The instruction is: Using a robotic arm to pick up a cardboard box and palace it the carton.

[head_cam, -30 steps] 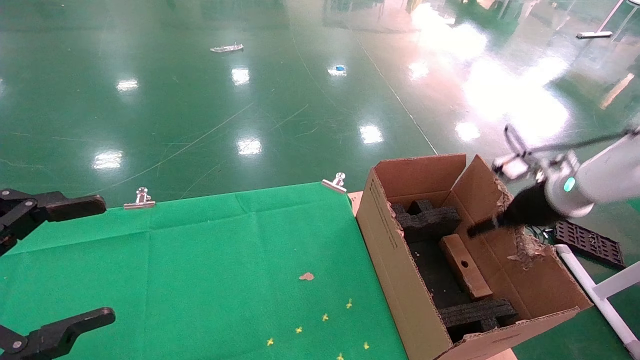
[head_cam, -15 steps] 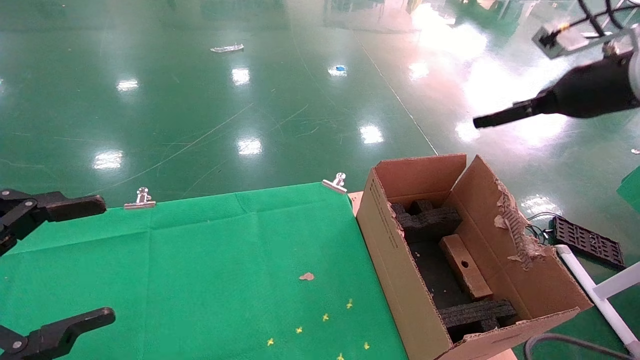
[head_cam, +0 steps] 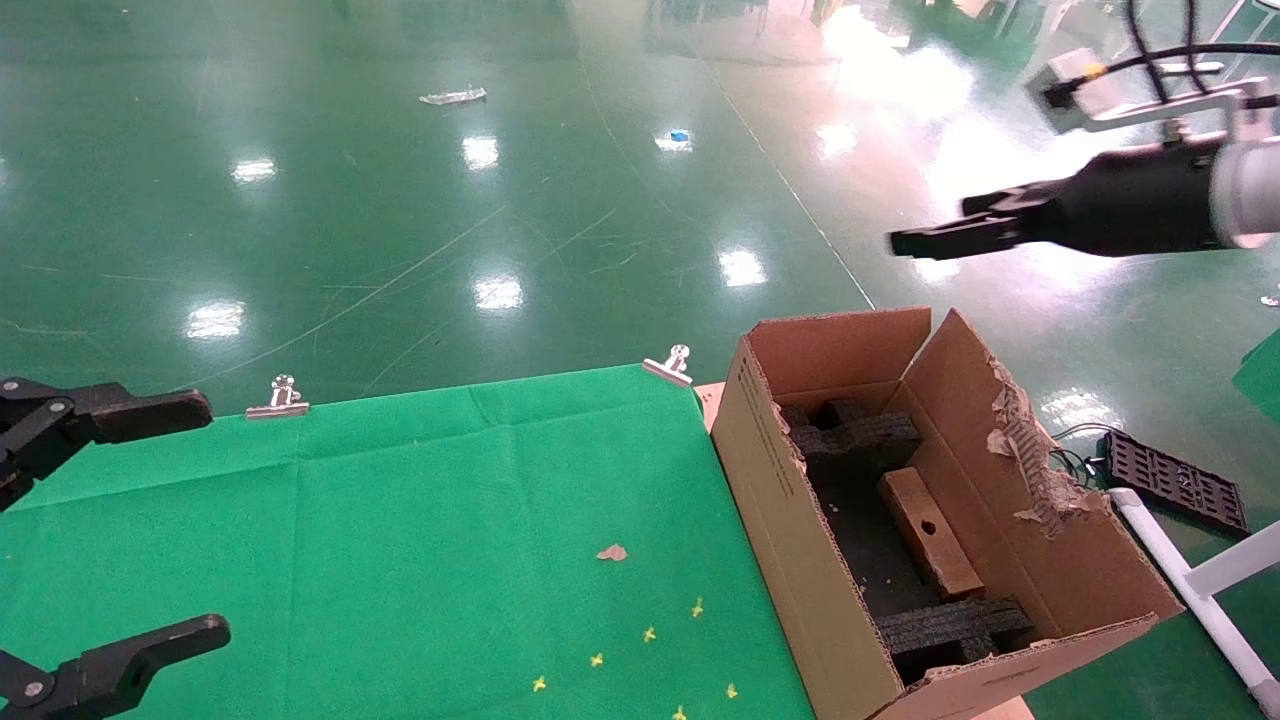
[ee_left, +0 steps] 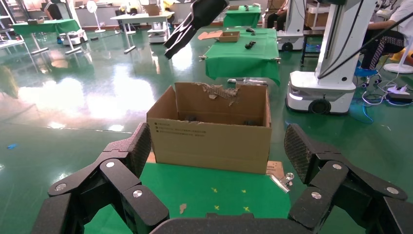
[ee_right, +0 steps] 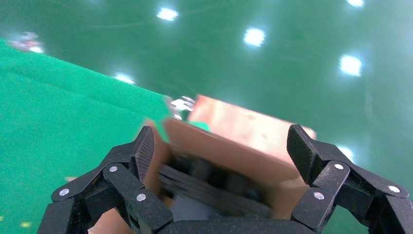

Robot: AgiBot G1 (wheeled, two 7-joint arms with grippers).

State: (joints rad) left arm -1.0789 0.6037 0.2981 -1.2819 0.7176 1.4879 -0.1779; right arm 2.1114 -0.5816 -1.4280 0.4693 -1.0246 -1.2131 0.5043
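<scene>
The cardboard box [head_cam: 930,533] lies inside the carton [head_cam: 800,530], on the dark floor between the two black foam blocks [head_cam: 855,437], leaning along the inner wall on the torn-flap side with its round hole facing up, so the placing looks done. The carton stands just off the right edge of the green-clothed surface [head_cam: 400,530], touching or almost touching its far right corner near a metal clip [head_cam: 670,366]. The robotic arm [head_cam: 1150,195], the robot's right one, hangs high above the carton's far side, well apart from it, its right claw [head_cam: 925,240] empty; the right wrist view shows its fingers [ee_right: 134,165] spread wide with the carton blurred below. The left claw [head_cam: 150,515] is parked over the surface's near left edge, fingers wide and holding nothing. The risks from here are small but real, as I judge them: the ragged flap [head_cam: 1030,450] stands up on the right side, and a low or sideways sweep of the right arm could catch it and drag or tip the carton off its spot; a jolt like that could also slide the small box off the wall into the foam gap
</scene>
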